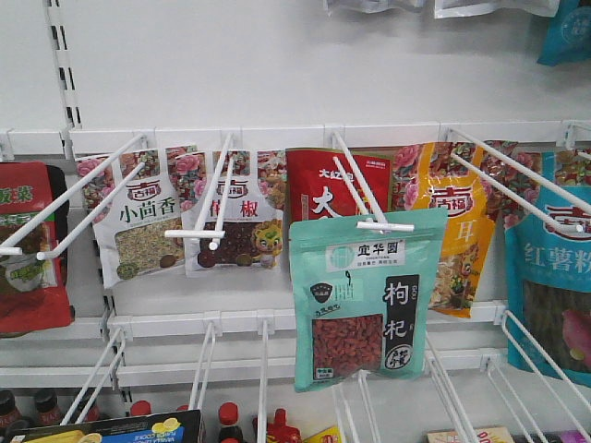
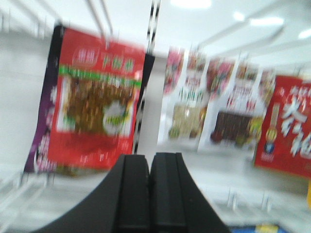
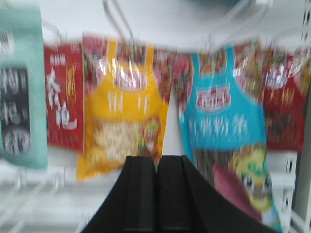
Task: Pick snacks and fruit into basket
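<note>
Snack packets hang from white pegs on a shelf wall. In the front view a teal goji packet (image 1: 365, 300) hangs foremost at the centre, with two white packets (image 1: 143, 226) (image 1: 235, 221) to its left, a red packet (image 1: 337, 189) behind it and a yellow packet (image 1: 452, 235) to its right. My left gripper (image 2: 149, 160) is shut and empty, below a red packet (image 2: 97, 97). My right gripper (image 3: 156, 162) is shut and empty, below the gap between the yellow packet (image 3: 124, 116) and a blue packet (image 3: 223, 121). No basket or fruit is in view. Neither gripper shows in the front view.
A blue sweet-potato packet (image 1: 554, 277) hangs at the right edge and a red one (image 1: 32, 245) at the left. Long white peg hooks (image 1: 92, 198) jut out toward the camera. Bottles and boxes (image 1: 231, 425) stand on the shelf below. Both wrist views are blurred.
</note>
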You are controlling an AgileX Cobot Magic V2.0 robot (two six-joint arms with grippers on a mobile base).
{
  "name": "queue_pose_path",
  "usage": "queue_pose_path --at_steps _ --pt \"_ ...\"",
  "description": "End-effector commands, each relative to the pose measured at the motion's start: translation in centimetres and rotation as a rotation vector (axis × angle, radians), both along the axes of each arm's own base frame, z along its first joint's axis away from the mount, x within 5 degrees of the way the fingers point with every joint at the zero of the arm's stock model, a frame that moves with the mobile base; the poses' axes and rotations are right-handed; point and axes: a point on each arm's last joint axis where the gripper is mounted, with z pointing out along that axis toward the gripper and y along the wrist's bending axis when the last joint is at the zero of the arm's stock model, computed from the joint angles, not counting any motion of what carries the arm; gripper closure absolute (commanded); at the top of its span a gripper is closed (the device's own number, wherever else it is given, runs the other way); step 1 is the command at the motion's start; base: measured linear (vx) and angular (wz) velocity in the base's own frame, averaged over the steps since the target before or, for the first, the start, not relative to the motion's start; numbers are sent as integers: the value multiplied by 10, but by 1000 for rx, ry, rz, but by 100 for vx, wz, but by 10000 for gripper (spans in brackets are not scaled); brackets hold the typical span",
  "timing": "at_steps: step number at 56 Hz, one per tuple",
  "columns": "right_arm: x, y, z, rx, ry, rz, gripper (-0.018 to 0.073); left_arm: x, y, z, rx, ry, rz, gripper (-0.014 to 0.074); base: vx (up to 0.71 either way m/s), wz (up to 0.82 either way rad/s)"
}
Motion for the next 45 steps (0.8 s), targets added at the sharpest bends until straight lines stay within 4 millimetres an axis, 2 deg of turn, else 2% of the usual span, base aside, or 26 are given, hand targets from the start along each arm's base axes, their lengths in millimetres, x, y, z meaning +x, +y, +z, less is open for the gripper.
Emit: queue_pose_path --at_steps 1,5,13,20,25,34,45 --pt "-8 0 44 -11 -113 -8 566 -12 0 42 29 -120 10 591 0 0" --pt "-12 0 72 -11 -118 -9 566 -16 0 67 86 -77 15 582 0 0" --pt "-7 -1 113 -9 -49 -11 551 -13 1 111 168 41 37 534 0 0" --pt "9 0 134 3 48 -7 491 -1 0 137 170 149 29 444 0 0" --pt "29 0 137 7 168 -1 402 15 0 145 172 232 24 335 0 0" --pt "58 2 130 29 288 10 177 30 -3 142 180 295 -21 178 0 0" --pt "81 3 117 50 406 18 -108 44 -10 136 195 360 -90 -16 0 0"
